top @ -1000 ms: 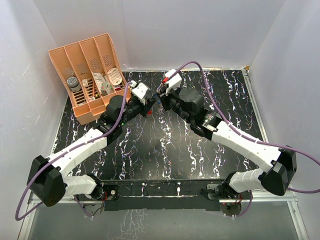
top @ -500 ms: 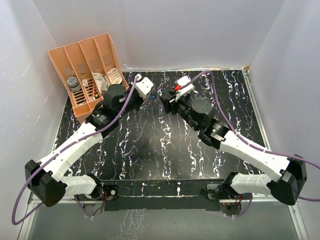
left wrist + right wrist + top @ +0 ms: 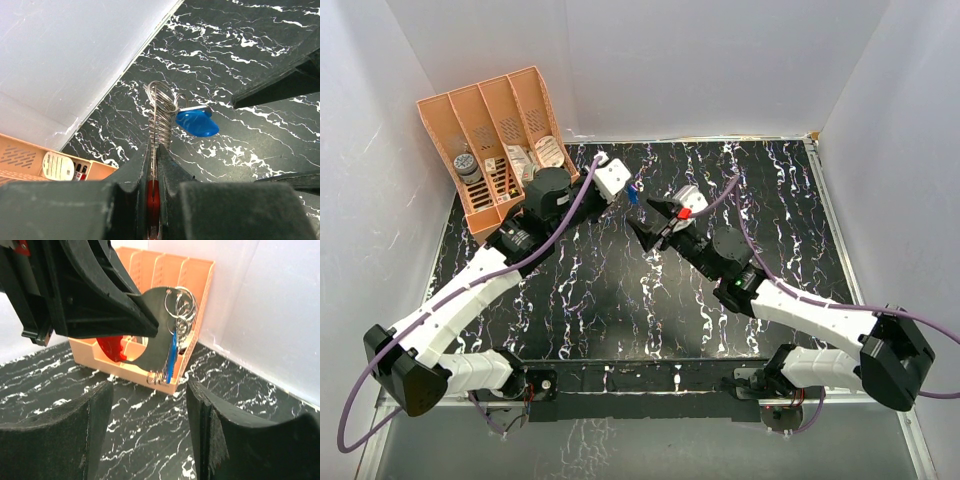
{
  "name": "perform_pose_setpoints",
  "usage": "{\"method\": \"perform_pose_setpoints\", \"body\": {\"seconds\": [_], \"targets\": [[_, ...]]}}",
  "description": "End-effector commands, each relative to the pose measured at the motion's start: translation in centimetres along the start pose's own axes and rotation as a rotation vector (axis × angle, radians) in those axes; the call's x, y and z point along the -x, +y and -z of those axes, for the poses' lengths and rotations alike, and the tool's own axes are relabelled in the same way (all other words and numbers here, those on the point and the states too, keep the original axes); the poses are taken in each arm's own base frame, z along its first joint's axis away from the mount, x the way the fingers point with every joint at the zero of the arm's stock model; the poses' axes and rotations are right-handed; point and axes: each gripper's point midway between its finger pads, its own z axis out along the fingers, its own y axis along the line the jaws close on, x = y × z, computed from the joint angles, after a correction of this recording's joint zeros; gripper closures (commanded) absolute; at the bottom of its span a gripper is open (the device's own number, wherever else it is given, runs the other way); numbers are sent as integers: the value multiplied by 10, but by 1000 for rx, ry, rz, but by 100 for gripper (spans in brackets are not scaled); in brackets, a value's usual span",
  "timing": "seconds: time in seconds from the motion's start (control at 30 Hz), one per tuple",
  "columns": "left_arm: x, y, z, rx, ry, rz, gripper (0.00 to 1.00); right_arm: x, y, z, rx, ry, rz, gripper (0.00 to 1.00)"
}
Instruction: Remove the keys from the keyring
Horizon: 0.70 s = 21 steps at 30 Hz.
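At the far left corner of the table (image 3: 610, 310) we see an orange organizer (image 3: 490, 140) with small items in its slots. Their white tags carry print too small for us to read. Just right of it, above the far edge and clear of the surface, the left gripper (image 3: 155, 150) is clenched on the keyring (image 3: 159, 112). From the left wrist its fingers hide the fob except for a red sliver between them. The wire coil runs up and down beyond the fingertips, its long axis across the direction of the fingers. A key (image 3: 196, 123) hangs off that coil to the right, and we see only its blue head, which points right and slightly down in that view. From the right wrist the left gripper's black body covers much of the fob, leaving a silvery plate and a red patch. The rings sit at the top of the plate, and the key appears edge-on as a blue strip hanging downward with the organizer behind it. Further right, near the keyring but not touching it, the right gripper (image 3: 150, 387) faces it with its jaws spread wide and nothing between them. We read no brand or writing on the keyring or the key.
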Motion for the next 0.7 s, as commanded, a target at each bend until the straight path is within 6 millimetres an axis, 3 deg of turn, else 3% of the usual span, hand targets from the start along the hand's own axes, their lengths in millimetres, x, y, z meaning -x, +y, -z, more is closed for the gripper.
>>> {"method": "perform_pose_setpoints", "body": {"seconds": [0.0, 0.67], "targets": [[40, 9, 22, 18, -108, -6, 100, 52, 4, -2, 23, -226, -12, 41], [45, -2, 24, -10, -126, 13, 100, 56, -12, -29, -67, -245, 36, 49]]}}
